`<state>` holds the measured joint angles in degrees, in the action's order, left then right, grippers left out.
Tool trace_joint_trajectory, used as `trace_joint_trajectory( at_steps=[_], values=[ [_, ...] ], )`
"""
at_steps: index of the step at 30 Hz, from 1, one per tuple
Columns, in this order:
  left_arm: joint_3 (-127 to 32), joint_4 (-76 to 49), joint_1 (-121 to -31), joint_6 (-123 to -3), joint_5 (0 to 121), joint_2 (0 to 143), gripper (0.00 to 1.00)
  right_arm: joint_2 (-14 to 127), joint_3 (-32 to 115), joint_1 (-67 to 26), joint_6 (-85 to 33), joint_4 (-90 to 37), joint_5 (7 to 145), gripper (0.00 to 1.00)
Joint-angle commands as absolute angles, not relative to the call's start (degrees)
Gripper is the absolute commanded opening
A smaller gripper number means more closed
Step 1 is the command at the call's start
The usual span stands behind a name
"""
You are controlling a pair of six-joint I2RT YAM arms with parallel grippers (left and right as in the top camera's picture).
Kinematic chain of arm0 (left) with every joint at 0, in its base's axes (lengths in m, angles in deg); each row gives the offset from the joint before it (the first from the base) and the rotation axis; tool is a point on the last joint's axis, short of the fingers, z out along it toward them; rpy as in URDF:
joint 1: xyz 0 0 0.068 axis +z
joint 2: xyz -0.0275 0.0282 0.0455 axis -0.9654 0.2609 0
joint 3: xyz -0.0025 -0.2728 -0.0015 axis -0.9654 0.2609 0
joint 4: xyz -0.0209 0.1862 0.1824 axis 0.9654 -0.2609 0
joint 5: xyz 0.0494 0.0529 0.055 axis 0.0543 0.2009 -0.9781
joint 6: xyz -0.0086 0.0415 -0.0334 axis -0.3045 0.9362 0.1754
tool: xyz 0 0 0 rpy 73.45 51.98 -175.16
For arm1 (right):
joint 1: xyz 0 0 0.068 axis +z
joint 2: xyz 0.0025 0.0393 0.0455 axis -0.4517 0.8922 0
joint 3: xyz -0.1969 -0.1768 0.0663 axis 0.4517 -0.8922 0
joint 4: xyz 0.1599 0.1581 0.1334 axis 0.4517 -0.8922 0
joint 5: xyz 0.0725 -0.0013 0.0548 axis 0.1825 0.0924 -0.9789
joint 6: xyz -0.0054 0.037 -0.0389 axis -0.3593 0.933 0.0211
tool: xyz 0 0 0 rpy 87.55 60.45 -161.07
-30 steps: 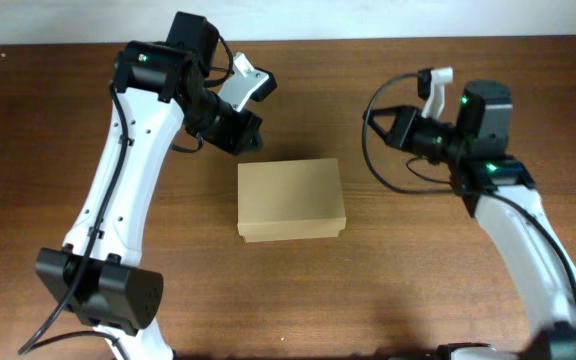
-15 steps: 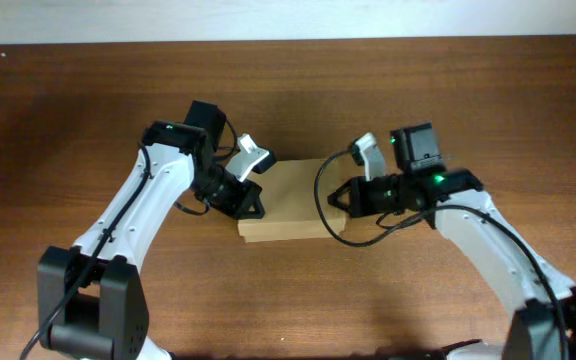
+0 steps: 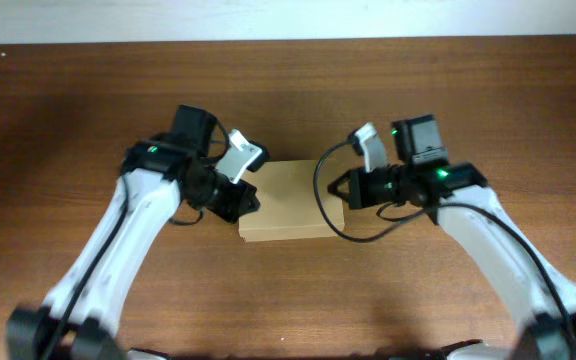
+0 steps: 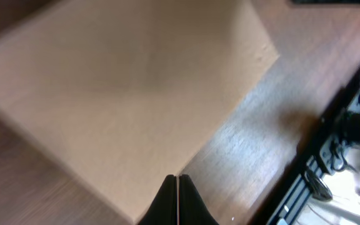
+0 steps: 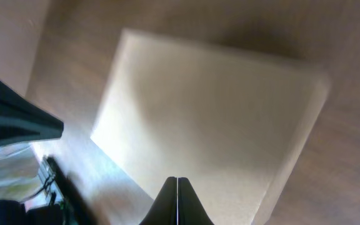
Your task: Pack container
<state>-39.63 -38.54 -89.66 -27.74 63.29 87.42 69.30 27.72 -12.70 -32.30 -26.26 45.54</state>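
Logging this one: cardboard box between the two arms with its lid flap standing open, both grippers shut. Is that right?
Not quite. The cardboard box has its lid flap closed flat, as the overhead view shows. It does lie between the two arms, and the left gripper and right gripper are both shut.

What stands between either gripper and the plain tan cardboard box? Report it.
Nothing visible. The left gripper and right gripper sit at opposite ends of the closed tan cardboard box.
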Motion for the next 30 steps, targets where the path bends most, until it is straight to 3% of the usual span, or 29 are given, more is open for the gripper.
trace_joint_trajectory(
  at_steps=[1, 7, 12, 18, 19, 20, 21, 30],
  values=[
    [-39.7, -38.5, -89.7, -30.7, 60.5, 78.5, 0.02, 61.0, 30.3, -12.4, -30.9, -27.3, 50.3, 0.04],
    [-39.7, -44.4, -89.7, -31.4, 58.2, 63.1, 0.02, 41.5, 30.3, -12.2, -26.9, -42.4, 50.8, 0.04],
    [-33.9, -49.2, -89.7, -33.1, 59.3, 56.6, 0.02, 28.5, 29.3, -12.2, -27.3, -60.5, 62.5, 0.04],
    [-25.1, -48.7, -89.7, -35.0, 60.4, 50.8, 0.02, 12.4, 17.5, -12.2, -27.3, -62.7, 62.2, 0.04],
    [-25.1, -48.7, -89.7, -37.2, 60.4, 51.1, 0.13, 12.1, 17.5, -12.2, -27.3, -63.2, 62.1, 0.05],
    [-25.1, -48.8, -89.7, -40.9, 60.4, 51.4, 1.0, 12.2, 17.5, -12.2, -27.3, -63.5, 62.1, 0.35],
    [-25.1, -49.0, -89.7, -43.4, 60.3, 51.6, 0.99, 12.2, 17.5, -12.2, -27.3, -64.0, 62.1, 0.99],
    [-25.1, -49.0, -89.9, -43.4, 60.1, 51.6, 1.0, 12.2, 17.5, -12.2, -27.3, -64.8, 62.1, 0.99]
  ],
)
